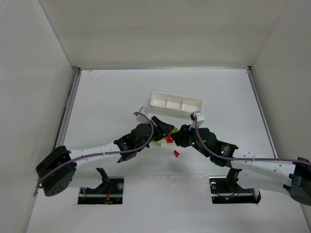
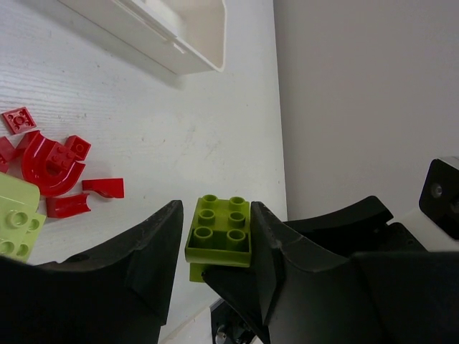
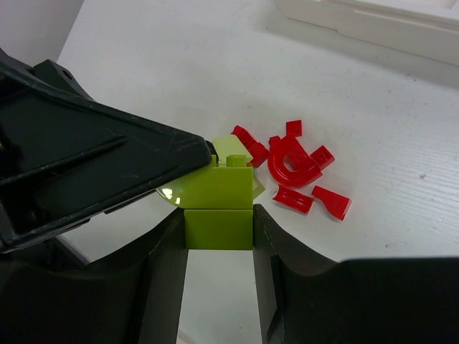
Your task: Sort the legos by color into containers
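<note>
Two stacked yellow-green legos hang between both grippers above the table. My left gripper is closing on the upper studded brick. My right gripper is shut on the lower brick, with the upper brick above it. In the top view the left gripper and the right gripper meet just in front of the white tray. Several red legos lie in a cluster on the table and also show in the right wrist view. The tray's compartments look empty.
Flat yellow-green pieces lie beside the red cluster. One red piece lies apart, nearer the arm bases. The tray's corner shows in the left wrist view. White walls enclose the table on three sides.
</note>
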